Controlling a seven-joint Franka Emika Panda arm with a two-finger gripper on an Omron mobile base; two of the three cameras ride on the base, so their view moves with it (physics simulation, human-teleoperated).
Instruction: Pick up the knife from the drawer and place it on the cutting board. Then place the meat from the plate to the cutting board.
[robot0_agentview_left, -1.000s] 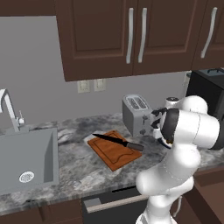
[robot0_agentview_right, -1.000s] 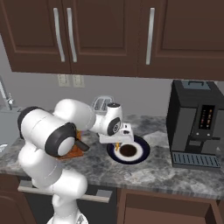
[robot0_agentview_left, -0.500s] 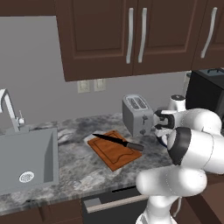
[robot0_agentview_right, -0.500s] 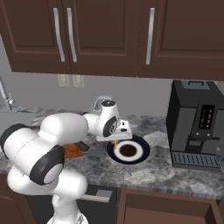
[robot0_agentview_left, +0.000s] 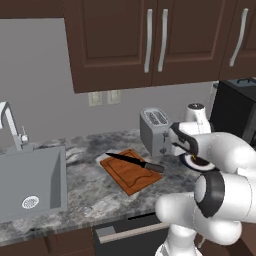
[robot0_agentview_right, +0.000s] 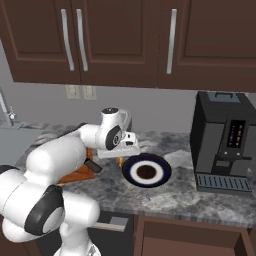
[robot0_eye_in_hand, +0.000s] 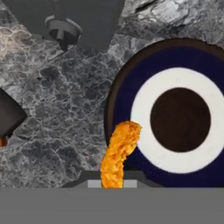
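Note:
My gripper (robot0_agentview_right: 120, 156) is shut on the meat (robot0_agentview_right: 120, 161), a small orange-yellow piece that hangs just left of the plate (robot0_agentview_right: 131, 172). In the hand view the meat (robot0_eye_in_hand: 119, 151) dangles from the gripper (robot0_eye_in_hand: 113, 180) over the blue rim of the plate (robot0_eye_in_hand: 120, 100), whose brown centre is bare. The reddish cutting board (robot0_agentview_left: 127, 175) lies left of the hand with the black knife (robot0_agentview_left: 134, 161) across its far side. The board (robot0_agentview_right: 80, 175) is partly hidden behind my arm. A dark brown drawer (robot0_agentview_right: 190, 218) juts out below the counter edge.
A silver toaster (robot0_agentview_left: 156, 131) stands behind the board, close to the hand. A black coffee machine (robot0_agentview_right: 225, 142) sits to the right of the plate. A steel sink (robot0_agentview_left: 30, 185) with a faucet is far to the left. Upper cabinets hang overhead.
The arm has swung left, carrying the meat from above the plate's left part to its left rim. The gripper stayed shut. Knife and board have not moved.

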